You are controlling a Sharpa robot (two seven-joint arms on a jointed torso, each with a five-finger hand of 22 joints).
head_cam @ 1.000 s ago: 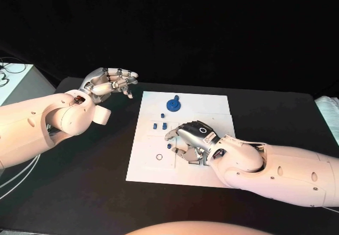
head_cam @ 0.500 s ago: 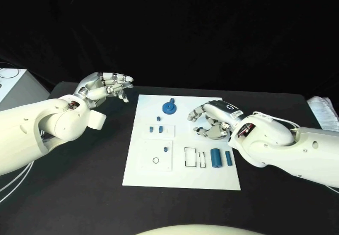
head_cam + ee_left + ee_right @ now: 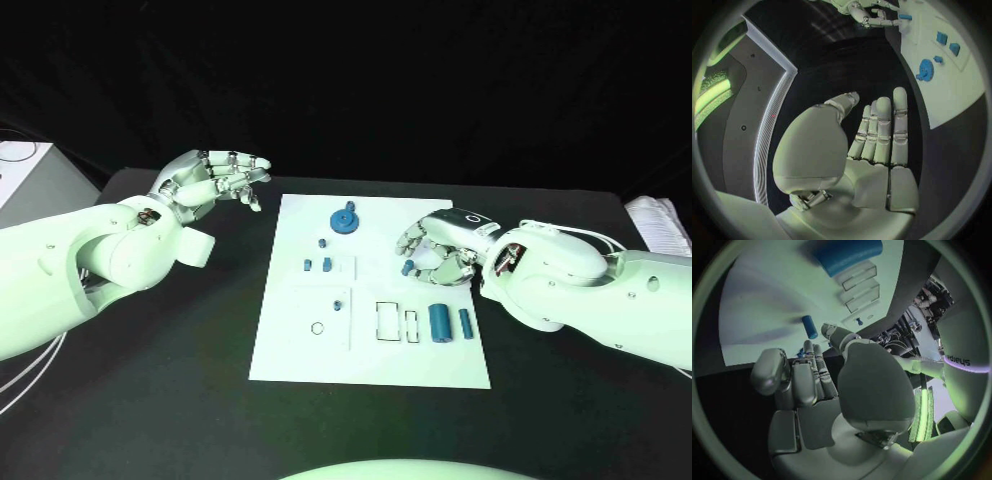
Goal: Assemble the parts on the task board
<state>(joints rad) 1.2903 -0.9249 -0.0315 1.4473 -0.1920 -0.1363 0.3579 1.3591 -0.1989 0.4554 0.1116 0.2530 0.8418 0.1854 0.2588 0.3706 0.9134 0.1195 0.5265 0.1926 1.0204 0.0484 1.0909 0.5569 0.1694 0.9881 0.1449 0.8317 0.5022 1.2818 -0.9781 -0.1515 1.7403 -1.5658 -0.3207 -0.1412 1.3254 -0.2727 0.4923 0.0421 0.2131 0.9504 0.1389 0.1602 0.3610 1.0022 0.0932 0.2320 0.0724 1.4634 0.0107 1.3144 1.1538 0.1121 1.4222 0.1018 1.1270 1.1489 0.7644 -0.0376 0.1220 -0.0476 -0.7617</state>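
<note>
I read the task board (image 3: 372, 345) as a white plate lying flat in the middle of the black table (image 3: 173, 400). On its far end sits a blue gear-shaped part (image 3: 343, 220). Small blue pegs (image 3: 317, 264) stand to the near-left of it. Two blue cylinders (image 3: 450, 322) lie side by side toward the right edge, next to outlined rectangular slots (image 3: 388, 321).

The right hand (image 3: 437, 250) hovers over the board's right side, between the gear-shaped part and the cylinders, fingers curled inward. A small blue part (image 3: 408, 267) sits at its fingertips; I cannot tell whether it is pinched or merely touched. The right wrist view shows a short blue peg (image 3: 809, 326) on the board just beyond the fingertips, apparently clear of them.

The left hand (image 3: 216, 178) is raised off the board's far-left corner, fingers loosely curled. The left wrist view shows its fingers (image 3: 882, 130) straight, side by side, palm bare.
</note>
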